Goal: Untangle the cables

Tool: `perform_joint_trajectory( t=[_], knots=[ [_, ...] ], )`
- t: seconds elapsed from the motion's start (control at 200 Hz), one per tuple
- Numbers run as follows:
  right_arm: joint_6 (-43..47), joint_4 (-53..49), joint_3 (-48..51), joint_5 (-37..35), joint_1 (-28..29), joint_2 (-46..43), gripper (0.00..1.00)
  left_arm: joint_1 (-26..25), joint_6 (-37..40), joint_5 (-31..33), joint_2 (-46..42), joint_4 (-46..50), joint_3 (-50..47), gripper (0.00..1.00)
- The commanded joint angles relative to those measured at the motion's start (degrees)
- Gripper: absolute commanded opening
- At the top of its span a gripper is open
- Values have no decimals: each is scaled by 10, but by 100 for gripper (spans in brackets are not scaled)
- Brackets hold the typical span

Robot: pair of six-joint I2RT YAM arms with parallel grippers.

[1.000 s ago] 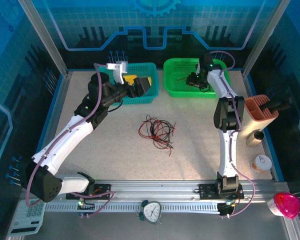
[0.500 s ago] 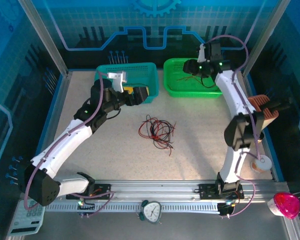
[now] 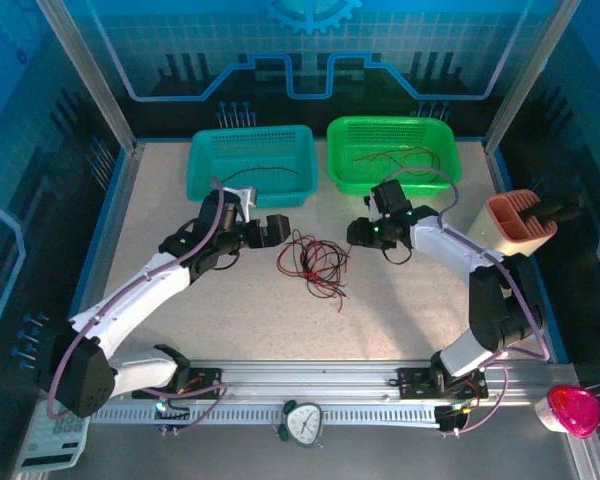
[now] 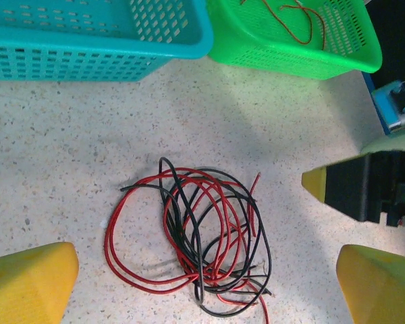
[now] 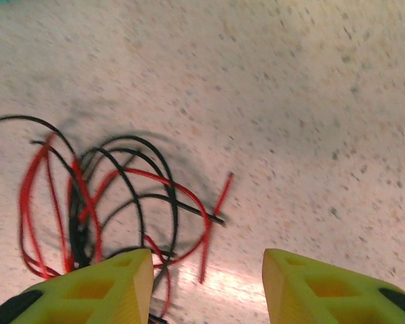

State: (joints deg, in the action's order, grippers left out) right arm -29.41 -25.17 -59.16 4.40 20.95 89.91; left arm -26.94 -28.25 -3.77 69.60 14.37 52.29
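The cables (image 3: 312,262) lie in a loose red and black tangle mid-table. My left gripper (image 3: 278,231) hovers just left of the tangle, open and holding nothing. My right gripper (image 3: 356,235) sits just right of it, also open. In the left wrist view the cables (image 4: 189,236) spread between and ahead of my open left gripper (image 4: 202,300), and the right gripper's dark tip (image 4: 361,192) shows at the right. In the right wrist view the cables (image 5: 115,196) lie ahead and left of the open right gripper (image 5: 206,293); one red end points toward the gap.
A teal basket (image 3: 202,170) at the back holds a black cable (image 3: 272,171). The green basket (image 3: 342,170) beside it holds red cables (image 3: 392,156). An orange holder (image 3: 520,216) stands at the right edge. A clock (image 3: 303,422) lies on the front rail.
Both arms have swung from the baskets to over the table. The left gripper left the teal basket, the right left the green one, and both now flank the tangle.
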Motion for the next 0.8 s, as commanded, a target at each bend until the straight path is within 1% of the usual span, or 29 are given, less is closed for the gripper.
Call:
perform_joint_trajectory(
  t=[0.0,0.155,0.34,0.795],
  knots=[
    [-12,36,4,-21,0,4,47,-10,-8,16,11,-5,-4,99],
    [-23,55,1,-1,2,44,44,-19,-7,17,33,-14,6,99],
    [-28,65,-13,5,6,88,43,-27,-5,13,53,-19,22,99],
    [-28,78,-39,11,8,142,38,-35,-2,4,67,-27,32,99]
  ],
)
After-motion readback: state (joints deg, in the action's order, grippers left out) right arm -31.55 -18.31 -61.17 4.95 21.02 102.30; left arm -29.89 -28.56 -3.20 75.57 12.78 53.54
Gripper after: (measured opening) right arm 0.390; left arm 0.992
